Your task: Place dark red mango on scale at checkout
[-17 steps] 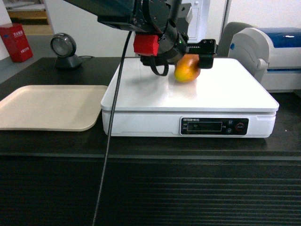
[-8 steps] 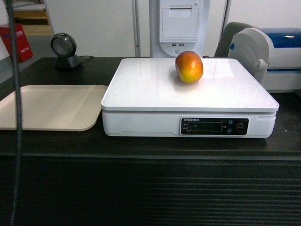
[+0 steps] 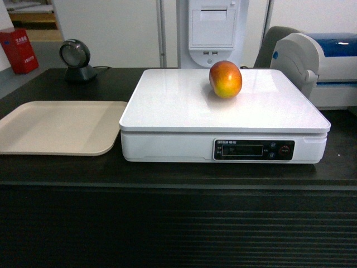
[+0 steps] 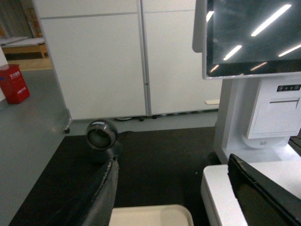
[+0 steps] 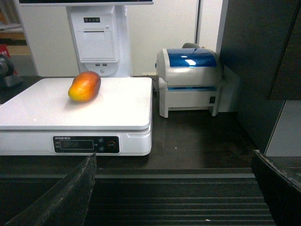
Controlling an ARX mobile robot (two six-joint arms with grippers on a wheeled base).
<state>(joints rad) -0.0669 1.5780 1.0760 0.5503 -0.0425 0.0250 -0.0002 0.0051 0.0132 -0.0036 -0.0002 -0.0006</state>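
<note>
- Head view: I log the dark red mango resting on the flat top of the scale, toward the rear and right of centre, touching nothing else. The scale stands on the checkout, with a beige tray just beside it on the left and a round scanner behind that. No arm or gripper shows here.
- Head view, handling estimate: smooth-skinned oval fruit, probably moderately heavy for its size, firm but bruisable, and liable to roll on the glossy top. If I had to retake it, I would close across the narrow middle, lightly.
- Left wrist view: left gripper with fingers half closed, holding nothing; one dark finger at lower left, the other at lower right. A corner of the scale and the tray's edge lie below; the scanner is beyond.
- Right wrist view: right gripper wide open and empty, low in front of the ribbed counter face, well apart from the mango. A blue-topped printer sits just beside the scale.
- Status, my judgement: placement looks complete.
</note>
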